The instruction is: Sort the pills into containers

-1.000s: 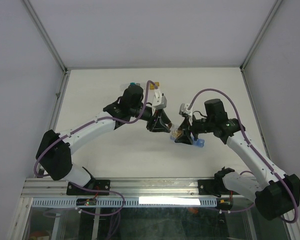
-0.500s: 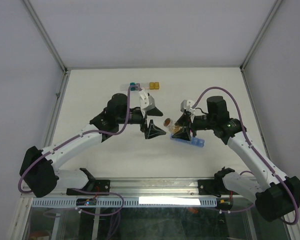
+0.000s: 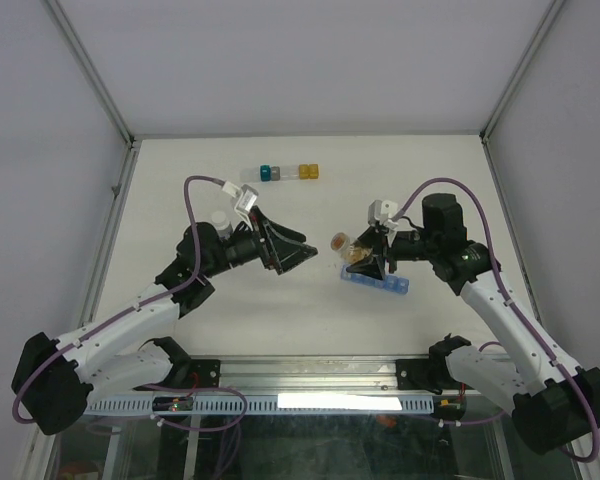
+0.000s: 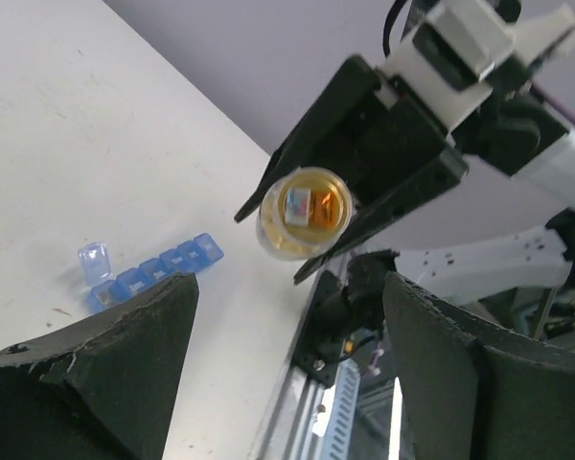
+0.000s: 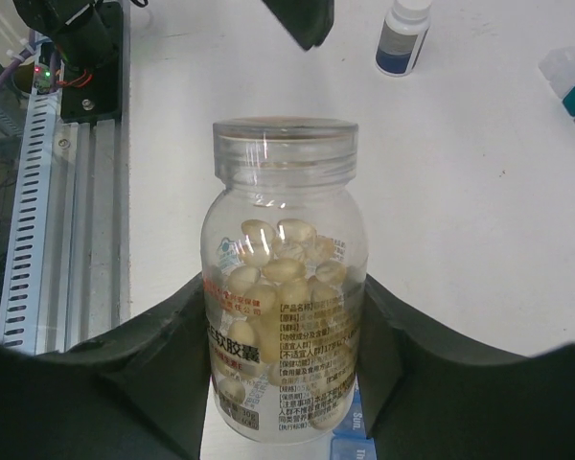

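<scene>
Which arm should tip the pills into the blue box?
Right: the right gripper holds the pill bottle right by the blue pill organizer; the left gripper is open, empty and farther off.

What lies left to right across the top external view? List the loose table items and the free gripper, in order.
small white-capped bottle → left gripper → clear pill bottle → blue pill organizer

White arm links (image 3: 130,323), black joints (image 3: 208,255), purple cables (image 3: 205,180), black jaws
</scene>
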Available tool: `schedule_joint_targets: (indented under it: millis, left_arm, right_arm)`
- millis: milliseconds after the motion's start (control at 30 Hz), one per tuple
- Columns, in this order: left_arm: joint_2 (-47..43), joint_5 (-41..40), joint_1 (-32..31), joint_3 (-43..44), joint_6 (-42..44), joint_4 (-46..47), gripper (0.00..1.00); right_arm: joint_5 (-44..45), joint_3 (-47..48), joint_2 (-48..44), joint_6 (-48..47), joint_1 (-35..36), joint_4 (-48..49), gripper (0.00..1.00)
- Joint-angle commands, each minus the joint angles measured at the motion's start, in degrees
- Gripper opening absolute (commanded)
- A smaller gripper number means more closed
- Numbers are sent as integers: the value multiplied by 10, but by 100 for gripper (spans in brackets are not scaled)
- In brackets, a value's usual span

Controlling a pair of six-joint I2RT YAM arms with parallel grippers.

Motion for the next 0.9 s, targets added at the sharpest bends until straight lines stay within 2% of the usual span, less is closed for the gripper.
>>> schedule_joint_targets:
  millis: [0,100,233,533,867]
  left_arm:
    - [12,-98,-18,82,-96,-65,79]
    - [43,-170,-59,142,-42,-149,79]
    - [83,-195,-84,189,-16,-187,79]
    - [132,-171,-100,238,6,-209,69]
    - [145,-144,-117,248,4,-208,61]
  right_arm:
    - [1,-1,-6,-10,-3,34,0]
    - [4,-1,-4,-10,-3,35,0]
    - [5,-2,-2,-9,-3,35,0]
    - [6,-2,-1,-8,-3,35,0]
    - [5,-1,-1,-7,-2,35,0]
